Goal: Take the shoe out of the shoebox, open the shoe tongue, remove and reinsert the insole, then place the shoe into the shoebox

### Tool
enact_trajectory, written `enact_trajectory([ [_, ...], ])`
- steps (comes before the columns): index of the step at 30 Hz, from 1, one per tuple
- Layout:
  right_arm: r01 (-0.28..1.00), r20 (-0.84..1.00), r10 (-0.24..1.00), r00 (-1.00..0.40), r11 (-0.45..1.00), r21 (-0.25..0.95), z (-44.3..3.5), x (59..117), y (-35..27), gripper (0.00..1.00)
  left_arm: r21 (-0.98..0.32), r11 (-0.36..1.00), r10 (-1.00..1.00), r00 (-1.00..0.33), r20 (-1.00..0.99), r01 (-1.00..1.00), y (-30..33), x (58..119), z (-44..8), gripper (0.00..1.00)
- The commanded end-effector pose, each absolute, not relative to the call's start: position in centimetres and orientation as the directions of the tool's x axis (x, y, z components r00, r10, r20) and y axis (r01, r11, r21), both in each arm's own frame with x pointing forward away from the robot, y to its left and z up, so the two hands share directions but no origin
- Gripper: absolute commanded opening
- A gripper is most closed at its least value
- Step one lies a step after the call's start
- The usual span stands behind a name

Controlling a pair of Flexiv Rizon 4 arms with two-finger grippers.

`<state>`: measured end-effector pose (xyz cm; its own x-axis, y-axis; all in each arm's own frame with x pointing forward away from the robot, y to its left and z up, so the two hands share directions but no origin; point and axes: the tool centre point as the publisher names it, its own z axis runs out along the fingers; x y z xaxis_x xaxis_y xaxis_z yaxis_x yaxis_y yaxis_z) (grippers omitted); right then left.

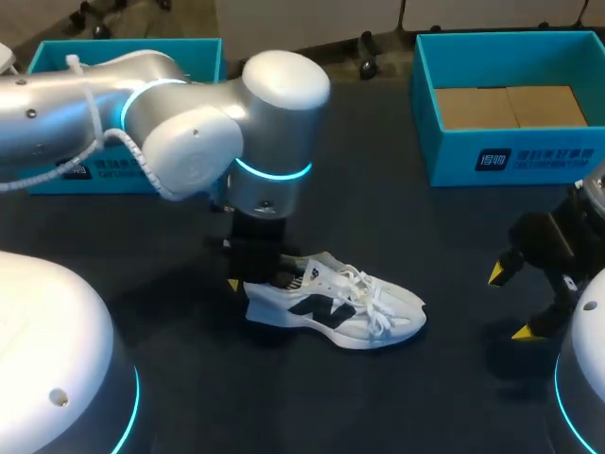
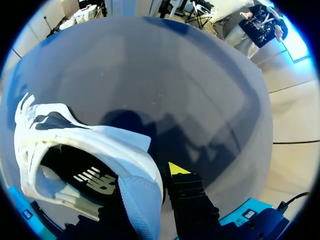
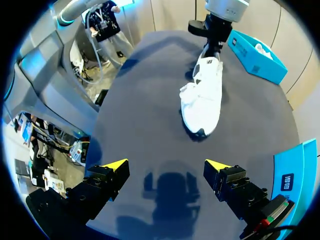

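Your left pincer (image 2: 147,187) grips the heel collar of the white lace-up sneaker with the black side logo (image 1: 336,307). One yellow tip sits outside the heel and the other, it seems, is inside the opening. The sneaker stands on its sole on the dark table (image 1: 406,218), toe toward your right pincer (image 3: 167,167), which hangs spread wide and empty, well apart from it.

By the look of things, only the first step is done. The sneaker is out, while the black printed insole (image 2: 92,180) lies inside and the laces look drawn across the tongue (so tongue, insole and the return all remain). The open teal cardboard shoebox (image 1: 510,156) waits at the far right.

A second teal box (image 1: 57,55) at the far left is mostly behind your left arm. The heel hides the inner left finger, and you cannot tell how far the tongue is lifted.
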<state>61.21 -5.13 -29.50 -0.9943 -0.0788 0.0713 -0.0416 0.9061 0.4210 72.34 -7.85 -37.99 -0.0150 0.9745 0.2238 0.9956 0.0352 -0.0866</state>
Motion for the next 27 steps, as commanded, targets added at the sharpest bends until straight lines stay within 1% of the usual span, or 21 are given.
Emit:
enact_trajectory([
  [1, -0.042, 0.071, -0.078, -0.994, 0.907, 0.418, -29.6, 61.2, -5.1, 1.00, -0.090, 0.043, 0.973, -0.022, 0.231, 0.995, -8.6, 72.7, -38.4, 0.00],
  [10, -0.042, 0.071, -0.078, -0.994, 0.907, 0.418, -29.6, 61.2, -5.1, 1.00, -0.083, 0.031, 0.977, -0.013, 0.215, 0.996, -8.9, 72.7, -39.0, 0.00],
  [15, -0.042, 0.071, -0.078, -0.994, 0.907, 0.418, -29.6, 61.2, -5.1, 1.00, -0.077, -0.001, 0.983, 0.015, 0.185, 0.997, -9.2, 72.3, -39.1, 0.00],
  [27, -0.042, 0.071, -0.078, -0.994, 0.907, 0.418, -29.6, 61.2, -5.1, 1.00, -0.057, -0.055, 0.979, 0.065, 0.192, 0.997, -9.6, 71.5, -39.6, 0.00],
])
